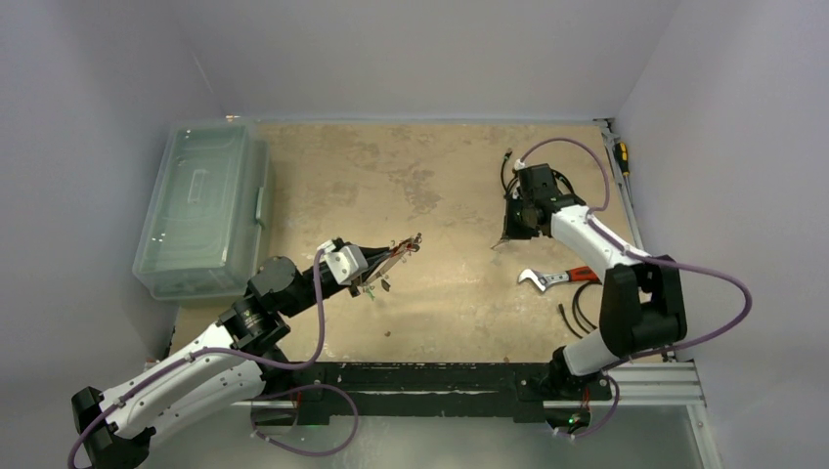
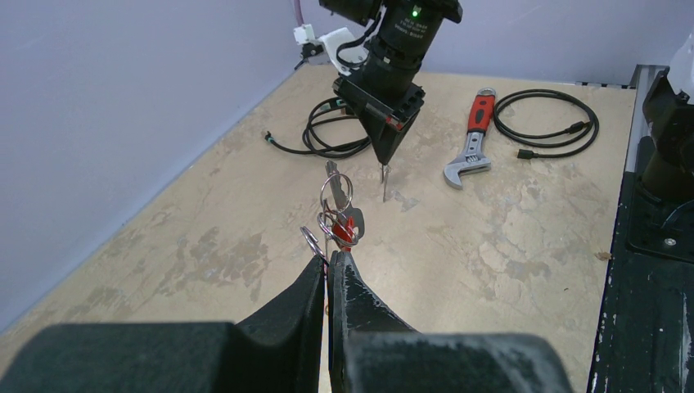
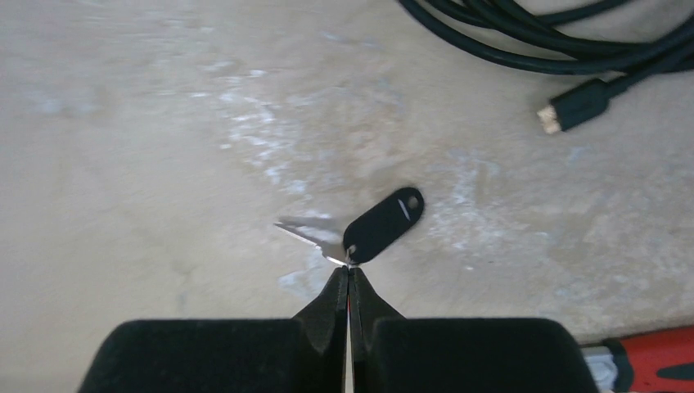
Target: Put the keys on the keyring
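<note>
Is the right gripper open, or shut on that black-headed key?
Shut. The right gripper has its fingertips together with no gap, pinching the black-headed key where head meets blade.

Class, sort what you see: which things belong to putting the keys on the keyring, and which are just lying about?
Job: keyring and red-headed key in the left gripper; black-headed key in the right gripper.
Lying about: wrench, black cables, plastic box.
</note>
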`<state>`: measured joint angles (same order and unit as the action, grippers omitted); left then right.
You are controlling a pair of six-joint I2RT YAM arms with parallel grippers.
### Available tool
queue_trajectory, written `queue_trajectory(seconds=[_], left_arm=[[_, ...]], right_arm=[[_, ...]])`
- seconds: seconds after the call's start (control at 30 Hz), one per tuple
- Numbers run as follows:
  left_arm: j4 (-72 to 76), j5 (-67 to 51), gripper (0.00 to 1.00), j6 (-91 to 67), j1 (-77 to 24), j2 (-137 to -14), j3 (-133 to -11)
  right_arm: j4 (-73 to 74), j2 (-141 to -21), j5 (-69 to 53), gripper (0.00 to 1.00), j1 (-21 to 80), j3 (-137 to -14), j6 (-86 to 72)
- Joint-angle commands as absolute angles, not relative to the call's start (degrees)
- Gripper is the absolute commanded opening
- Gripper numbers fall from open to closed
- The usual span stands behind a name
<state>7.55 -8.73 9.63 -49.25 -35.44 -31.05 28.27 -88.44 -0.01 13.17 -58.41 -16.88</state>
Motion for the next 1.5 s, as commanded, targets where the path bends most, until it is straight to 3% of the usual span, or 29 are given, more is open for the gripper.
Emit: queue_trajectory(seconds=[0.0, 0.27, 0.43, 0.47, 0.6, 0.77, 0.93, 1.23, 1.47], left_arm=[[9.92, -8.95, 0.0, 9.17, -49.13, -34.88, -33.33], [10.1, -9.26, 0.0, 9.0, -49.15, -35.52, -33.31], [10.24, -9.48, 0.0, 8.89, -49.15, -35.94, -33.31], [10.23, -9.49, 0.0, 8.89, -49.13, -35.95, -33.31], [10.21, -9.49, 0.0, 8.97, -49.16, -35.95, -33.33], [10.28, -9.83, 0.0, 8.88, -49.15, -36.11, -33.31], [10.03, -9.71, 0.0, 9.0, -49.15, -35.95, -33.32], [9.86, -9.52, 0.0, 9.06, -49.21, -35.66, -33.32], [10.16, -10.26, 0.0, 8.63, -49.16, -35.99, -33.35]], right_arm=[[26.01, -83.58, -9.91, 0.0, 15.48, -58.89, -17.97], [17.85, -76.35, -21.43, 0.0, 17.53, -51.48, -21.55], [20.19, -74.11, -16.71, 0.0, 18.95, -51.18, -20.61], [21.38, -74.02, -14.01, 0.06, 18.98, -51.23, -20.68], [24.98, -75.31, -4.78, 0.45, 18.97, -50.28, -21.18], [26.06, -79.07, 0.83, 0.65, 18.96, -49.93, -22.33], [20.41, -80.92, 0.96, 0.63, 18.89, -48.18, -23.35], [-3.09, -73.69, 0.58, 0.55, 18.81, -31.62, -36.7], [-7.24, -74.14, 2.07, 0.49, 18.72, -28.11, -39.95]])
